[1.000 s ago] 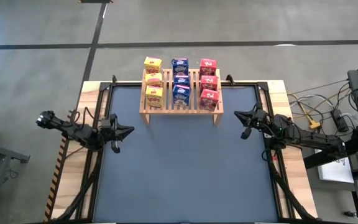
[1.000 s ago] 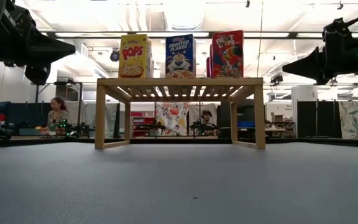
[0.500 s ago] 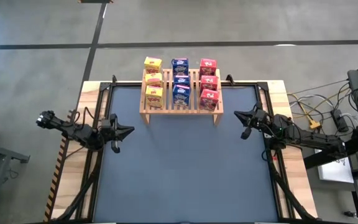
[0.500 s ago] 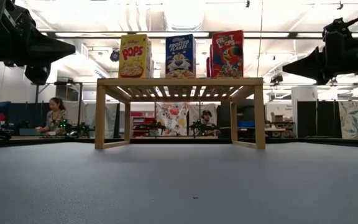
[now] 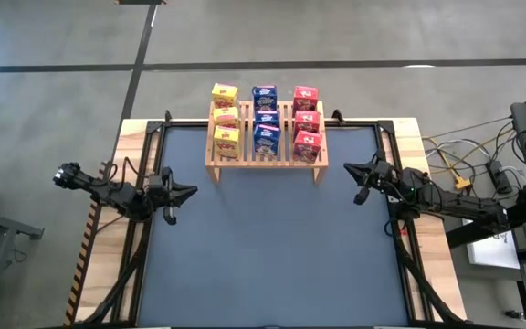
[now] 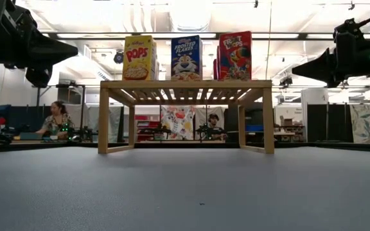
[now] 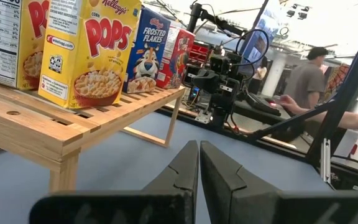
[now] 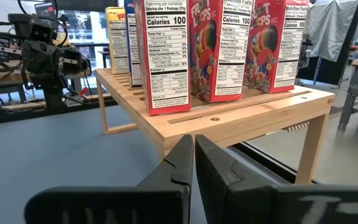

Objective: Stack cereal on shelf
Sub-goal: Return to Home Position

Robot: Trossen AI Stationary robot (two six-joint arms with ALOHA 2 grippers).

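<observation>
The wooden slatted shelf stands on its short legs at the table's far edge. On its top stand cereal boxes upright in three rows: yellow at left, blue in the middle, red at right. In the low view the front yellow, blue and red boxes show. My left gripper is shut at the table's left edge, pointing level. My right gripper is shut at the right edge, pointing level toward the shelf's right end.
The dark blue table mat lies bare in front of the shelf. Cables and equipment sit off the table's right side. People sit and stand in the room behind the table.
</observation>
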